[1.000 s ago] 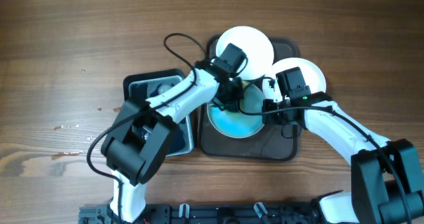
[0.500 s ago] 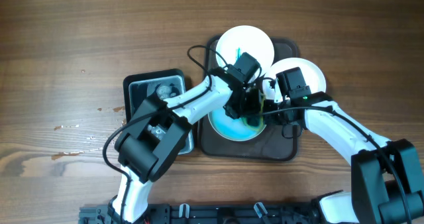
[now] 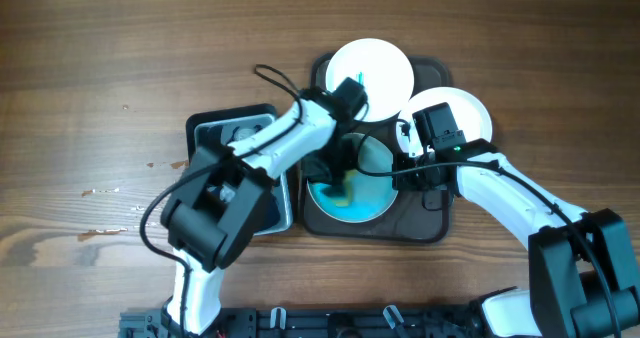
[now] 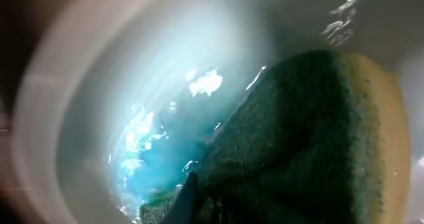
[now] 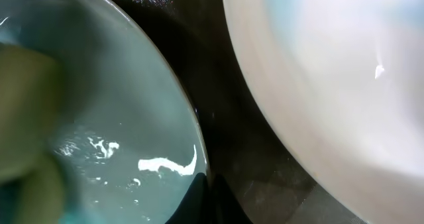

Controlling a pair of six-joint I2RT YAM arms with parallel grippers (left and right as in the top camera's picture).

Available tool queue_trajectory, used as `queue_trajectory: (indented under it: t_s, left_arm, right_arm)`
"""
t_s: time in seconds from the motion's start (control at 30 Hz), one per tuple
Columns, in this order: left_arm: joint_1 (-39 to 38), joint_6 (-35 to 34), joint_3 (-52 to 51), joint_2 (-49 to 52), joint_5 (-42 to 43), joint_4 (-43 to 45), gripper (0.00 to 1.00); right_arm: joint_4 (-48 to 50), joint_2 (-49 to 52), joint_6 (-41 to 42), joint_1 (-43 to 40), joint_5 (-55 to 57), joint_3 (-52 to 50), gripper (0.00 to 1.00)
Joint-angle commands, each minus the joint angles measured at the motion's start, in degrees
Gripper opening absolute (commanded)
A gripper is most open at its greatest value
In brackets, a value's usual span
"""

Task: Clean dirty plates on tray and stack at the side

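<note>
The dark tray (image 3: 430,223) holds three white plates. The front plate (image 3: 375,188) is wet, with blue smeared across it. My left gripper (image 3: 335,178) is shut on a green and yellow sponge (image 4: 311,138) and presses it on this plate's left part (image 4: 152,138). My right gripper (image 3: 402,170) is shut on the same plate's right rim (image 5: 199,151). The far plate (image 3: 385,63) has a small blue mark. The right plate (image 3: 470,108) lies partly under my right arm and also shows in the right wrist view (image 5: 331,71).
A smaller black tub (image 3: 200,128) with a shiny inside stands left of the tray, under my left arm. Bare wooden table (image 3: 100,78) lies around both. Tray floor (image 5: 232,118) shows between the two plates.
My left gripper has swept the sponge across the front plate, from its right side half a second ago to its left part now. The right gripper has held the rim still.
</note>
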Motion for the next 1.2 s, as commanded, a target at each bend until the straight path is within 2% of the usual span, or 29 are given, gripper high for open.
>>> queue_trajectory:
  t_s: [0.0,0.1,0.23,0.4,0.47,0.6,0.67,0.7,0.73,0.87,1.0,1.13,1.17]
  left_arm:
    - [2.7,-1.7,-2.2,1.4,-20.5,-1.7,0.04]
    - [2.7,-1.7,-2.2,-1.7,-17.3,-1.4,0.04]
    - [3.4,-1.0,-2.2,-8.4,-7.4,-0.8,0.04]
    - [8.9,0.7,-2.2,-19.2,-1.3,-2.2,0.04]
    - [12.5,3.5,-2.2,-22.7,-1.8,-4.1,0.04]
    - [18.4,3.7,-3.0,-23.8,-12.0,-10.3,0.04]
    - [20.2,3.7,-6.2,-23.8,-14.8,-9.5,0.04]
    - [20.9,3.7,-8.1,-23.8,-15.6,-8.5,0.04]
    - [22.0,3.7,-12.9,-23.8,-15.7,-5.0,0.04]
    - [23.1,3.7,-19.8,-23.8,-13.3,-0.1,0.04]
    - [23.7,3.7,-17.3,-26.4,-10.1,-0.9,0.38]
    - [25.7,3.7,-12.8,-33.4,-9.9,-3.2,0.63]
    - [26.6,3.7,-12.1,-35.4,-9.9,-3.4,0.66]
  right_arm:
    - [-0.3,0.6,-0.5,-0.5,2.7,-0.3,0.05]
    - [-0.3,0.6,-0.5,-0.5,2.7,-0.3,0.04]
    - [-0.3,0.6,-0.6,-0.5,2.7,-0.3,0.04]
    - [-0.3,0.6,-0.6,-0.5,2.7,-0.3,0.04]
    - [-0.3,0.6,-0.6,-0.5,2.7,-0.3,0.04]
    - [0.1,0.6,-0.6,-0.5,2.8,-0.3,0.05]
    - [0.6,0.6,-0.5,-0.5,2.7,-0.3,0.11]
    - [0.8,0.6,-0.6,-0.5,2.7,-0.3,0.10]
    - [0.9,0.6,-0.6,-0.5,2.8,-0.3,0.04]
    - [-3.7,0.0,-1.0,-0.5,3.0,2.8,0.04]
    - [-14.4,-2.0,-2.2,-0.5,4.5,11.9,0.04]
    - [-25.7,-1.9,-3.9,0.6,4.6,23.2,0.04]
    - [-27.1,-1.9,-4.0,1.3,4.8,24.9,0.04]
